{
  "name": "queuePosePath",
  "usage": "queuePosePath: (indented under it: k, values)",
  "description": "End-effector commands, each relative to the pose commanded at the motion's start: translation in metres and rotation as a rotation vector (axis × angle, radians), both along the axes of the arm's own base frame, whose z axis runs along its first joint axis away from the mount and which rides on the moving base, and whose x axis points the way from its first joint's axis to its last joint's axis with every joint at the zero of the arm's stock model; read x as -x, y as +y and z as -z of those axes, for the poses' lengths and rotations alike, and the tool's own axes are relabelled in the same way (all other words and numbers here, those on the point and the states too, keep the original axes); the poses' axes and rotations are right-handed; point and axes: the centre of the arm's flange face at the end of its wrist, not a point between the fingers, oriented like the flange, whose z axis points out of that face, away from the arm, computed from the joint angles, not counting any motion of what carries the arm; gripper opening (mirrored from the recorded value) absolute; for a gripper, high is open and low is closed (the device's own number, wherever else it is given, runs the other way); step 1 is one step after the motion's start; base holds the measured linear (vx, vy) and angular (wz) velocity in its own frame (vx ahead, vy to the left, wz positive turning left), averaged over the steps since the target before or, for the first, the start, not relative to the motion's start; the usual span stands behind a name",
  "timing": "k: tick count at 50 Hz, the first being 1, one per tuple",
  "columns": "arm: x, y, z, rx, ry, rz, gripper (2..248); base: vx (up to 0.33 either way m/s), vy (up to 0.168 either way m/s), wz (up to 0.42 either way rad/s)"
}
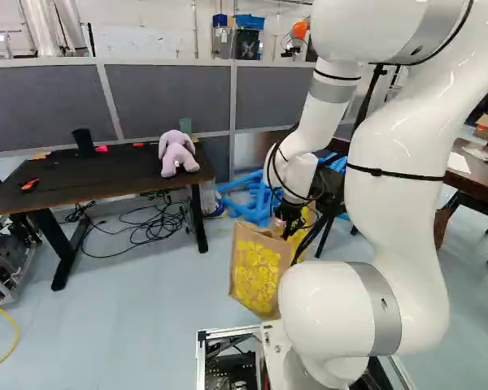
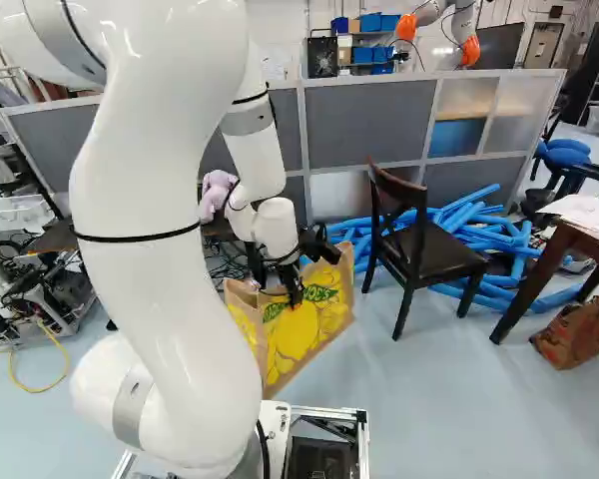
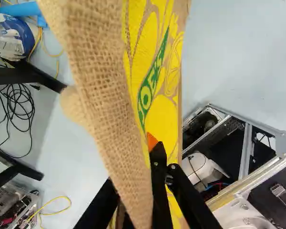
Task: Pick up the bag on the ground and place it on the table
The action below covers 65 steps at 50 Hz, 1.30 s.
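- Bag point(image 2: 304, 324), tan burlap with yellow fruit and green lettering, is close ahead of the arm's base, low down and well apart from the worktop point(image 1: 73, 180); whether its bottom touches the floor point(image 1: 146, 309) I can't tell.
- The claw point(image 2: 296, 295) is at the bag's upper part, pointing down; in the wrist view, the claw point(image 3: 155, 147) is pinched narrow on the bag, burlap covering part of one finger and one orange tip showing against the yellow print.
- The arm point(image 1: 398, 179) reaches forward and bends down to the bag.
- On the worktop, at the left of the left base view, a lilac stuffed toy point(image 1: 176, 154) sits near one end, with a green cup point(image 1: 185, 126) just behind it and a black container point(image 1: 83, 142) farther along.
- Black cables point(image 1: 150, 227) lie tangled on the floor under the worktop.
- Blue tubes point(image 2: 479, 230) are heaped beyond the bag, behind and beside a dark wooden chair point(image 2: 424, 244).
- At the right of the right base view, a crumpled brown sack point(image 2: 579, 329) rests on the floor near a wooden table point(image 2: 589, 233).
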Motion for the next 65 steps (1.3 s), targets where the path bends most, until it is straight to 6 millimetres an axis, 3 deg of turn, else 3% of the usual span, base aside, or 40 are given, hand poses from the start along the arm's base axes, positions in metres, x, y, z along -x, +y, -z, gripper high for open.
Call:
queuePosePath:
  k: [65]
  values:
    - [-0.001,-0.003,-0.095,0.007,-0.001,0.008,21,0.0,0.0,0.0]
